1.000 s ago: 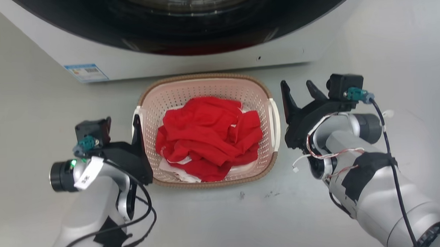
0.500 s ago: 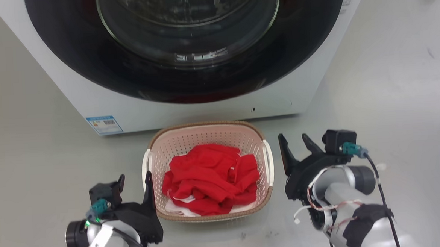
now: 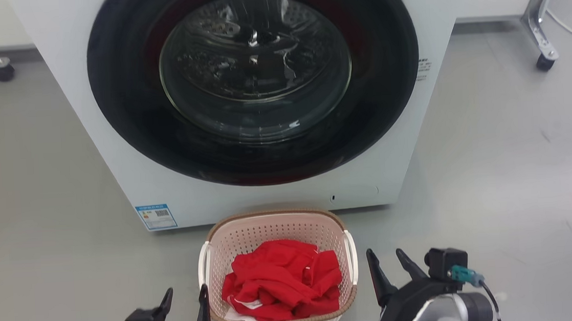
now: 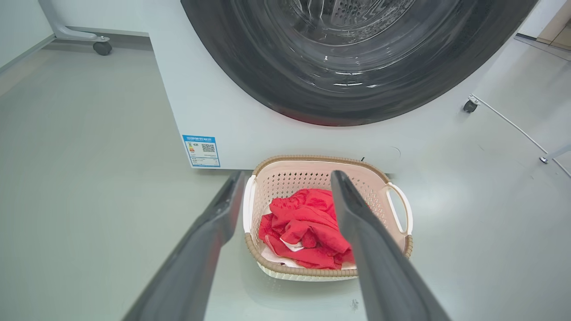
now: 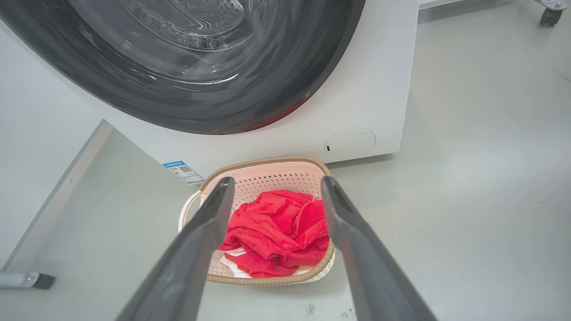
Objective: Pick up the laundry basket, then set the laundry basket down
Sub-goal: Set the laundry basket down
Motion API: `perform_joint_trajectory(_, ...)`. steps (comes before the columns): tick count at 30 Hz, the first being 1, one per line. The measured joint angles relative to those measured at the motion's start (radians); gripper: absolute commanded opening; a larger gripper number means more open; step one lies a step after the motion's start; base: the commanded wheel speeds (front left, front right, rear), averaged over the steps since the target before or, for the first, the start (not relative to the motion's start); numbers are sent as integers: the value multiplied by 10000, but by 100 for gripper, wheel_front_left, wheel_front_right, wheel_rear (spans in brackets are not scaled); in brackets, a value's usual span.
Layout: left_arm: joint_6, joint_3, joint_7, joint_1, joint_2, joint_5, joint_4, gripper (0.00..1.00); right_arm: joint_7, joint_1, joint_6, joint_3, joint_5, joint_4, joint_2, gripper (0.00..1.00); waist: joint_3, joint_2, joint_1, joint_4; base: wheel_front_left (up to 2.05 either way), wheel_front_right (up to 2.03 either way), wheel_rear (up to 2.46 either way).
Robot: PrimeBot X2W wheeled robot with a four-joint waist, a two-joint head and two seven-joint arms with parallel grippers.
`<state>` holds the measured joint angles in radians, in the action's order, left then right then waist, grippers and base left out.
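Flanking the laundry basket [image 3: 274,213] on the floor [image 3: 487,179], both grippers are hanging wide open and empty.

The basket is sitting at the washing machine's [image 3: 120,179] 6 o'clock with red clothes [image 3: 282,278] inside. It is lying at 2 o'clock from the left gripper [image 3: 186,290], just beside its inner finger, and at 10 o'clock from the right gripper [image 3: 384,253], slightly apart. An uneven grab on the thin white handles [image 3: 353,255] is risking a tilt, spilling clothes.

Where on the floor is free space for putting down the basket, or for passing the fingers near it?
Free: the floor right of the laundry basket, up to the wheeled leg; also the floor left of it. Crowded: the thin gap between basket and washing machine, and the basket's left side, close to the left gripper.
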<state>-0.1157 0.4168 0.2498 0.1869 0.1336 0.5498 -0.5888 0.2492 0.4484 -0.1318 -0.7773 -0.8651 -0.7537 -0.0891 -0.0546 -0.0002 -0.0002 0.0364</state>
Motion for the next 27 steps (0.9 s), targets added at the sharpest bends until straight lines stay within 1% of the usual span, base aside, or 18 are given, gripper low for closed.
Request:
perform_joint_trajectory(5, -75, -280, 0, -998, 163, -199, 871, 100, 0, -887, 0, 552, 635, 719, -12, 100, 439, 0, 0, 14, 0, 0, 0)
perform_joint_trajectory(10, -77, -541, 0, -1698, 167, -550, 1705, 100, 2, -1562, 0, 1229, 1335, 1528, -169, 100, 706, 0, 1, 73, 0, 0, 0)
perform_joint_trajectory(13, -77, -656, 0, -1983, 150, -688, 2173, 100, 2, -2027, 0, 1626, 1827, 2057, -284, 100, 794, 1, 2, 90, 0, 0, 0)
perform_joint_trajectory(20, -86, -1120, 0, -2453, 119, -1204, 3041, 100, 0, -3011, 0, 2435, 2778, 3198, -282, 100, 868, 3, 2, 109, 0, 0, 0)
perform_joint_trajectory(21, -86, -1264, 0, -2598, 69, -1306, 3229, 100, 2, -3217, 0, 2644, 3068, 3484, -270, 100, 883, 3, 2, 116, 0, 0, 0)
perform_joint_trajectory(27, -86, -1756, 0, -2993, -77, -1574, 3676, 100, 2, -3606, 0, 3166, 3776, 4318, -113, 100, 907, 2, 1, 171, 0, 0, 0)
